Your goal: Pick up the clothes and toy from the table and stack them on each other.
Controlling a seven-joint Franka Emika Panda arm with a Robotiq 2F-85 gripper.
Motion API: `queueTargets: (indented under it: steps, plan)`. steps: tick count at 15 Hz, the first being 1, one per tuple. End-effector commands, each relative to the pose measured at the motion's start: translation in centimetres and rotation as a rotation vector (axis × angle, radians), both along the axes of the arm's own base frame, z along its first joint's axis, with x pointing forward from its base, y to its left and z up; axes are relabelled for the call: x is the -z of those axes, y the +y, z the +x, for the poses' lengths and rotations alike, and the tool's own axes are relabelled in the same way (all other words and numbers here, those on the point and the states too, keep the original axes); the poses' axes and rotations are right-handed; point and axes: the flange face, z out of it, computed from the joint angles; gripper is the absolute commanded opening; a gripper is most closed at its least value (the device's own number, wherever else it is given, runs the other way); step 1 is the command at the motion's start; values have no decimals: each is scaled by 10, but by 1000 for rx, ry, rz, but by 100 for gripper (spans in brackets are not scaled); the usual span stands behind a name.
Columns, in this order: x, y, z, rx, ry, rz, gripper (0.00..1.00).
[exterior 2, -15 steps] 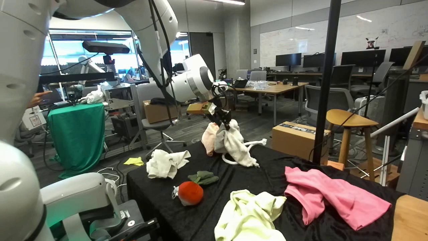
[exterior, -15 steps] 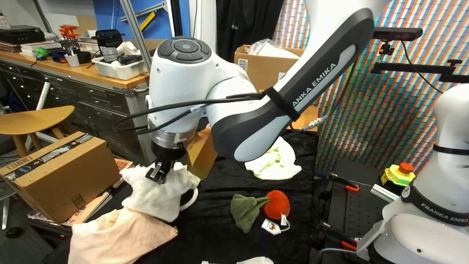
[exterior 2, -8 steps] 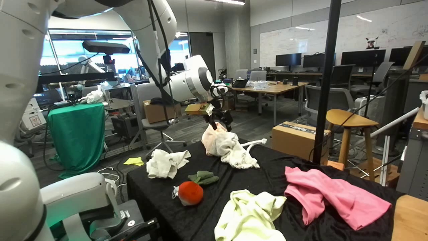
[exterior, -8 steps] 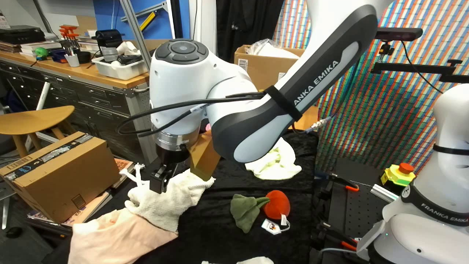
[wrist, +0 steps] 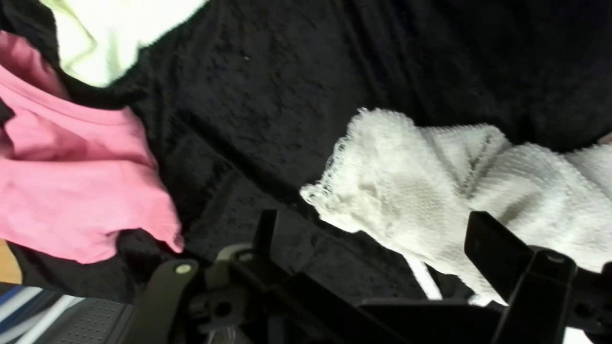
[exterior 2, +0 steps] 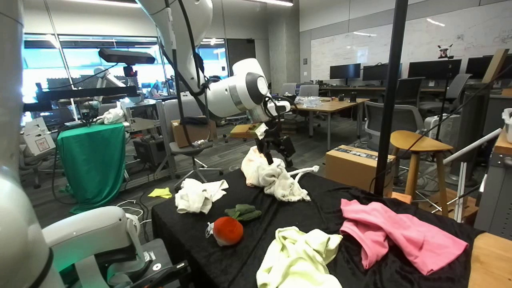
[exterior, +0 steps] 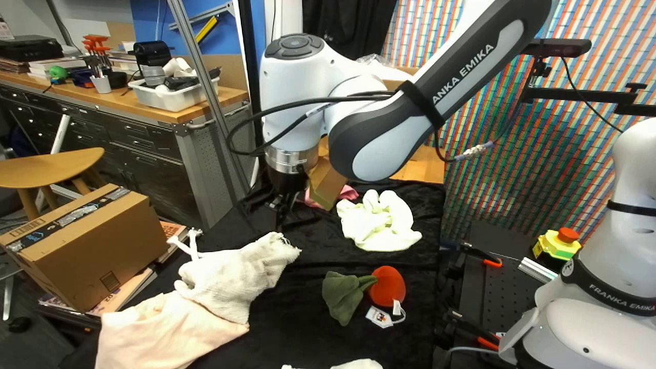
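Rumpled cream cloth [exterior: 233, 279] overlaps peach cloth [exterior: 164, 333], while the red toy [exterior: 388, 287] lies apart.

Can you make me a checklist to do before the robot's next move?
1. Jaws wide apart and empty: ok.
2. Frayed off-white towelling cloth overlapping the smooth peach cloth: ok.
3. Crumpled pink fabric garment on those two: not ok; it lies apart on the broad black fabric table.
4. Wrinkled pale yellow-green garment on them: not ok.
5. Round red-and-white plush toy on them: not ok.
6. Olive-green fabric piece detached from the toy: cannot tell.
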Motion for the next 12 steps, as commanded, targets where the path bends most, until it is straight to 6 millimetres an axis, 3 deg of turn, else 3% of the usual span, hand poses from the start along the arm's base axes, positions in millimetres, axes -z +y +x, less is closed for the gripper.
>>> queueTargets:
  steps: [1,7,12]
  plan:
    - [-9,-65,-10,58,13,11,100]
    - [7,-169,4,173,39,20,100]
    - [16,-225,26,230,31,113,100]
